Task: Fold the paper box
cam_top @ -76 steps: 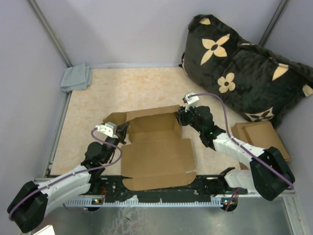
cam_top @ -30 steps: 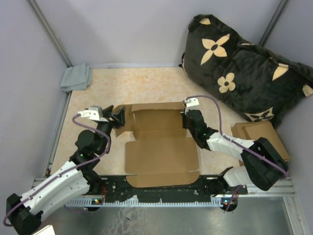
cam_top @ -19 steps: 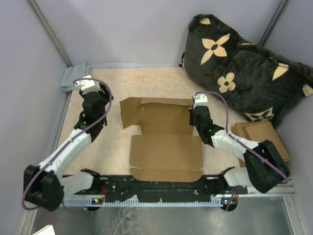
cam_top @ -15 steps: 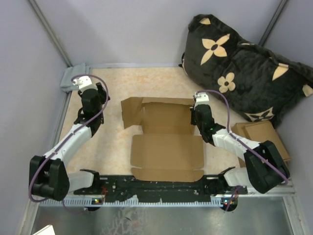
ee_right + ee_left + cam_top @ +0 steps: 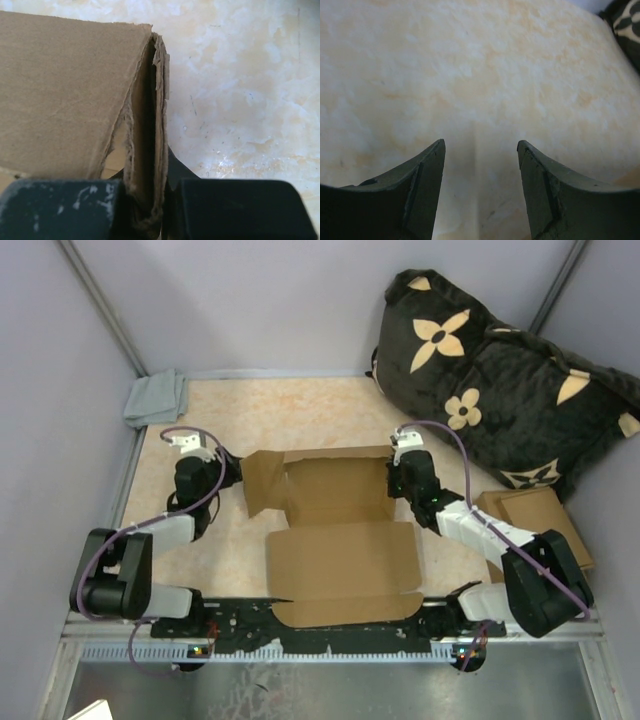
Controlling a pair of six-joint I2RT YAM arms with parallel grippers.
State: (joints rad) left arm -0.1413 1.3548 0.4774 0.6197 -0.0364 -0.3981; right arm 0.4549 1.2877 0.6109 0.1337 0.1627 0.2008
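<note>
One side held: right hand [image 5: 150, 197] pinches paper box [image 5: 340, 490] by its doubled right wall, likely to pin the fold upright; left hand [image 5: 480, 147] spread, empty, over surface [image 5: 470, 60].

Both my arms are the same build, left arm [image 5: 165, 530] and right arm [image 5: 470, 527]: white plastic shells on the long links, chunky black joint housings, a purple cable [image 5: 452, 443] looping loose off each wrist, plus a little white camera block [image 5: 185, 441] on top. The bases sit on a black rail [image 5: 230, 626] with a pale toothed strip [image 5: 250, 650] along the front. Fingers [image 5: 415, 195] on my left end effector [image 5: 480, 150] are matte black wedges with a seam down each, while my right end effector [image 5: 149, 190] has dark grey-green ones speckled with white scuffs.
</note>
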